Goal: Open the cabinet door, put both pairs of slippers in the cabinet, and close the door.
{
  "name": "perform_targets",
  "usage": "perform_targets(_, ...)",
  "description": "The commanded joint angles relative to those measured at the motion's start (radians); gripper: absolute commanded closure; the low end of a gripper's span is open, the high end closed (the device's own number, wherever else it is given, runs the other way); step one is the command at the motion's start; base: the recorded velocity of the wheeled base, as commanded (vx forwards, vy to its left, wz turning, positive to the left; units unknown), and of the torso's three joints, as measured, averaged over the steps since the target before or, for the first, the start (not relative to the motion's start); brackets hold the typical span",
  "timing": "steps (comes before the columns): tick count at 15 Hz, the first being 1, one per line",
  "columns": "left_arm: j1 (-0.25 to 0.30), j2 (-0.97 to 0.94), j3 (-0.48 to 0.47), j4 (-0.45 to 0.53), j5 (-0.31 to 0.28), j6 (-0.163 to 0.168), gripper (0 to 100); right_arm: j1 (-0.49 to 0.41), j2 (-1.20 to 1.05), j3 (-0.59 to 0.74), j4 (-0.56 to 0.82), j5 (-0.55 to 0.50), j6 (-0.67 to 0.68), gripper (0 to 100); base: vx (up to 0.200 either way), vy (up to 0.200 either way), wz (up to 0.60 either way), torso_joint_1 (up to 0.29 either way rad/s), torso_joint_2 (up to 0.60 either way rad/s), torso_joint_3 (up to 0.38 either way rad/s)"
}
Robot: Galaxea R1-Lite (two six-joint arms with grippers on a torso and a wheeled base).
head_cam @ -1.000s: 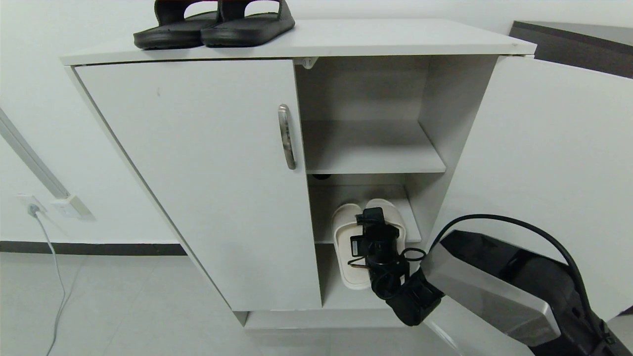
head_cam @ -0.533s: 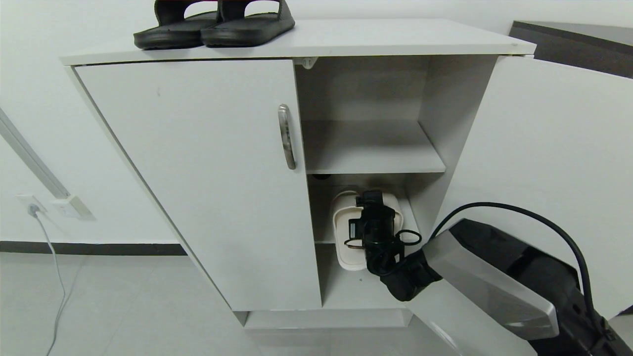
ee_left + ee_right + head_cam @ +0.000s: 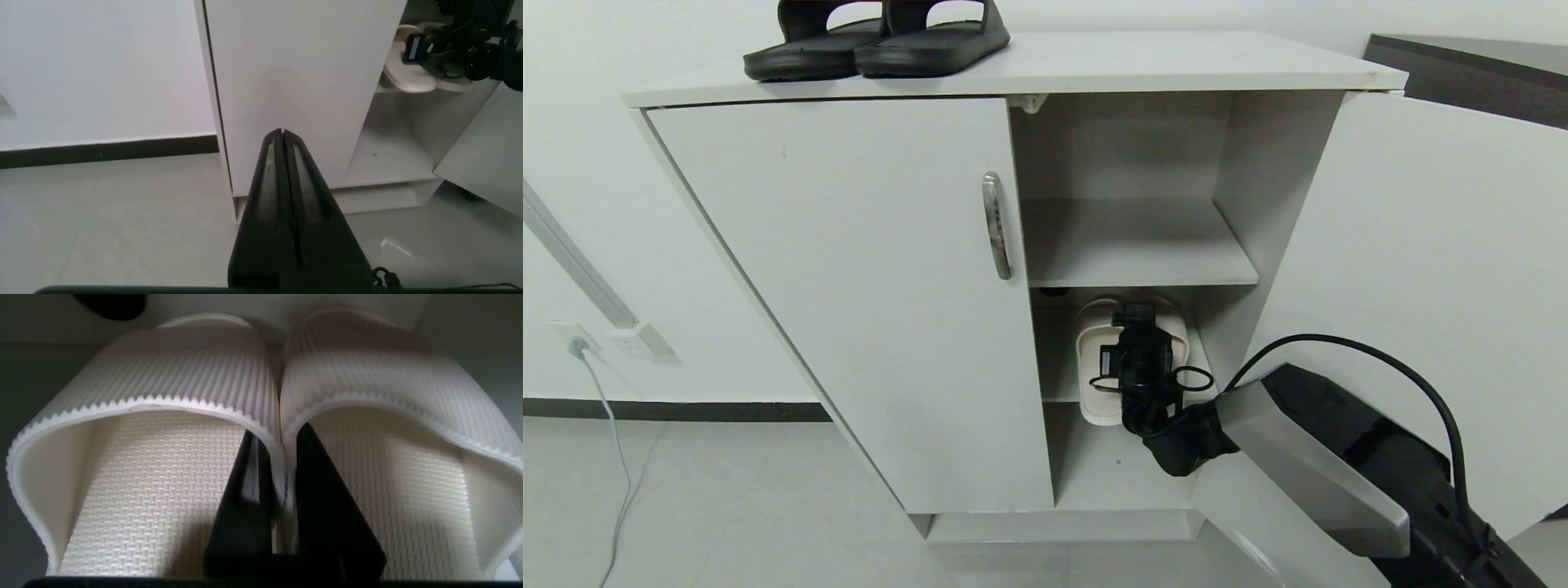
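Two white slippers [image 3: 1094, 363], side by side, lie at the lower shelf [image 3: 1058, 384] of the cabinet [image 3: 1176, 61] in the head view. Their heels seem to jut past its front edge, and whether the soles rest on it I cannot tell. The right gripper [image 3: 1137, 314] is over them, the black slippers [image 3: 878, 41] sit on the cabinet top, and the right door [image 3: 1421, 286] stands wide open. From the left wrist, the left gripper [image 3: 282, 139] is pressed closed on nothing, low before the closed left door [image 3: 302, 73] and well apart from the work. From the right wrist, the fingers [image 3: 245, 498] pinch the pair's two adjoining inner walls together. The pair likely wants carrying deeper until the heels clear the edge. Then the soles go flat, the fingers part and the gripper backs straight out, so the straps don't snag.
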Motion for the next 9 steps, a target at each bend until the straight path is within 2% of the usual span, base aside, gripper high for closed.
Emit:
perform_targets(1,-0.001,0.0,0.002,0.0,0.012,0.0,100,-0.008,0.028,-0.022,0.0,0.002,0.0,100,0.0,0.0,0.0,0.0,0.0,0.0)
perform_targets(9,0.0,0.0,0.002,-0.001,0.016,0.0,100,-0.027,0.084,-0.108,0.036,0.002,0.0,100,0.0,0.0,0.0,0.0,0.0,0.0)
